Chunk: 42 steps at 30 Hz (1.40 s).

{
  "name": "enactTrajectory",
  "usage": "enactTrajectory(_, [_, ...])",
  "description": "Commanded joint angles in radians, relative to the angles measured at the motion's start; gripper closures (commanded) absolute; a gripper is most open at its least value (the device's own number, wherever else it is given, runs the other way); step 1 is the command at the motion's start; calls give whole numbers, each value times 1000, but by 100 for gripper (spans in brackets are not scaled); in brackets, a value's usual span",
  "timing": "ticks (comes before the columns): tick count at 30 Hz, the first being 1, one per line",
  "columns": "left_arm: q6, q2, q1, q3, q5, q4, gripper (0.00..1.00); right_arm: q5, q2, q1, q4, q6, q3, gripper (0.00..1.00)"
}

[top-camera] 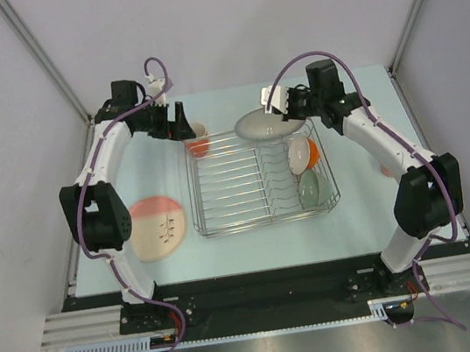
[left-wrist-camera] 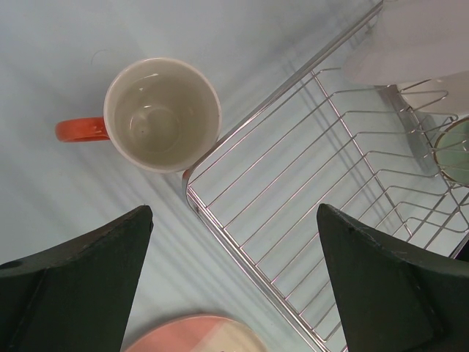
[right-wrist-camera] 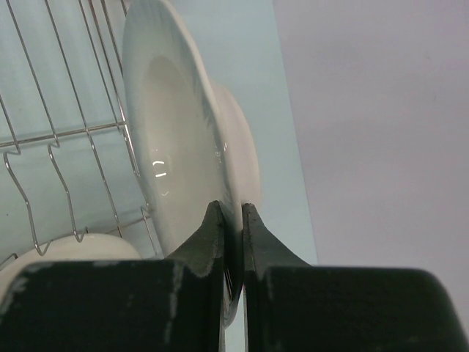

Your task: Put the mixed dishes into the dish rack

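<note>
Right gripper (right-wrist-camera: 233,214): jaws pressed together on the rim of the white plate (top-camera: 261,124), a thin edge pinch. The plate is off the table (top-camera: 365,218), held tilted over the far edge of the dish rack (top-camera: 246,190), toward its right end. Judgement: the rim grip is chosen so the plate can go down on edge between dividers. It is not yet seated, and I cannot tell whether its lower rim touches a wire. In the rack's right end, the orange-and-white bowl (top-camera: 301,154) and pale green bowl (top-camera: 309,188) stand on edge, one behind the other, so no dish occupies the middle and left slots. Left gripper (left-wrist-camera: 234,220): fingers spread wide, nothing between them, hovering over the rack's far left corner. The orange mug (left-wrist-camera: 163,114) stands upright on the table just ahead, mouth up, right against the corner wire, handle pointing away from the rack. Judgement: the left arm is staged for the mug while the right arm places the plate. The pink plate with dark twig mark (top-camera: 159,227) lies flat on the table left of the rack, apart from it. I cannot identify the pink tumbler with confidence. Progress: two dishes in, a third in hand. Risks: the plate pivoting in so narrow a pinch, and little finger room on the mug's rack side.
</note>
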Motion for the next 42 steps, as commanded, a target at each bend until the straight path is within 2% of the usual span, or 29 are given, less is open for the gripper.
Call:
enactTrajectory(1, [-9,-51,6,-8,32,25,0,31,-19,2,111,7,-47,100])
enactTrajectory(5, [-8,-53,6,-17,29,25,0,52,-51,10,188,16,-96,100])
enactTrajectory(12, [-8,-58,6,-28,37,31,0,35,-78,8,151,18,-115,100])
enactTrajectory(29, [-22,-56,6,-35,58,43,0,-112,-121,-56,143,82,-113,100])
enactTrajectory(42, [-37,-56,6,-64,65,69,0,-227,-148,-94,175,197,-63,100])
